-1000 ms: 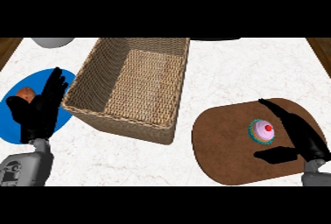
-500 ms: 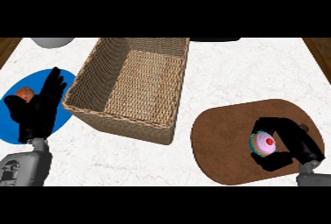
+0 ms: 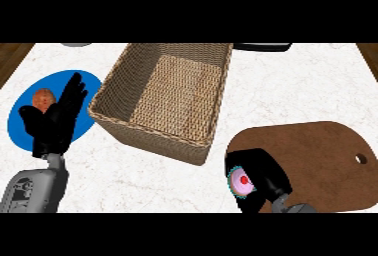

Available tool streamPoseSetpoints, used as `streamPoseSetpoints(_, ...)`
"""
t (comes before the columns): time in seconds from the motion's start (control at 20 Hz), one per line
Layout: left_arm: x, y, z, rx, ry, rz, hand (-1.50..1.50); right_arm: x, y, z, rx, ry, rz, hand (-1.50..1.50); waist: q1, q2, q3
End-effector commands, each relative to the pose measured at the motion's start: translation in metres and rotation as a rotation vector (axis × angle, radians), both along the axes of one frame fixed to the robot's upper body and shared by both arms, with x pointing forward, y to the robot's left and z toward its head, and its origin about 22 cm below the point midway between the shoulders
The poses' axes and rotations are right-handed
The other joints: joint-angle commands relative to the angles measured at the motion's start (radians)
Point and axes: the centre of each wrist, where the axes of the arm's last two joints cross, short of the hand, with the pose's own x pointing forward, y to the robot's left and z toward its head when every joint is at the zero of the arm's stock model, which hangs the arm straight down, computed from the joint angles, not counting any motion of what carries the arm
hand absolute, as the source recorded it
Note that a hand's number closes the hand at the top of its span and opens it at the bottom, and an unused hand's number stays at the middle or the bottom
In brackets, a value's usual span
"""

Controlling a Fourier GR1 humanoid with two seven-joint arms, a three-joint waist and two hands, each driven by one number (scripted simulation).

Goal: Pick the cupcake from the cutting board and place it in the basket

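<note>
R hand (image 3: pixel 264 176) curled round cupcake (image 3: pixel 240 182) at 5 o'clock, over cutting board (image 3: pixel 317 155) edge. L hand (image 3: pixel 55 120) spread, resting at 9 over blue plate (image 3: pixel 26 107). Risk: cupcake clips basket (image 3: pixel 159 97) rim if carried low.

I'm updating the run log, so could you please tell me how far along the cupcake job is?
Done: the right hand has curled round the cupcake, at the near-left edge of the cutting board. In hand: the cupcake; whether it is off the board cannot be told. Left: carrying it over to the wicker basket, which holds nothing visible, and releasing it. The left hand rests open over the blue plate.
</note>
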Motion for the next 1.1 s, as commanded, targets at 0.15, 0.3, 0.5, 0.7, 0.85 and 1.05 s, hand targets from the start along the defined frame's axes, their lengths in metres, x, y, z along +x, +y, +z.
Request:
streamPoseSetpoints(0.15,0.005,-0.010,0.001,-0.012,-0.002,-0.041,0.00,-0.052,0.093,-0.015,0.168,0.072,0.086,1.50,0.035,0.020,0.032)
streamPoseSetpoints(0.3,0.005,-0.007,0.001,-0.008,-0.004,-0.039,0.00,-0.071,0.112,-0.009,0.305,0.014,0.065,1.50,0.030,0.016,0.034)
streamPoseSetpoints(0.5,0.001,-0.004,-0.005,-0.011,0.022,-0.028,0.00,-0.101,0.133,0.005,0.517,-0.054,0.033,1.50,0.014,0.009,0.033)
streamPoseSetpoints(0.7,0.003,-0.001,-0.004,-0.003,0.018,0.009,0.00,-0.126,0.151,0.023,0.648,-0.137,0.010,1.50,-0.011,0.002,0.028)
streamPoseSetpoints(0.85,0.001,0.010,-0.002,0.017,0.025,0.015,0.00,-0.129,0.158,0.033,0.662,-0.207,-0.016,1.50,-0.020,-0.002,0.024)
streamPoseSetpoints(1.05,0.003,0.003,-0.008,-0.010,0.019,0.031,0.00,-0.120,0.161,0.042,0.651,-0.243,-0.053,1.50,-0.039,-0.001,0.021)
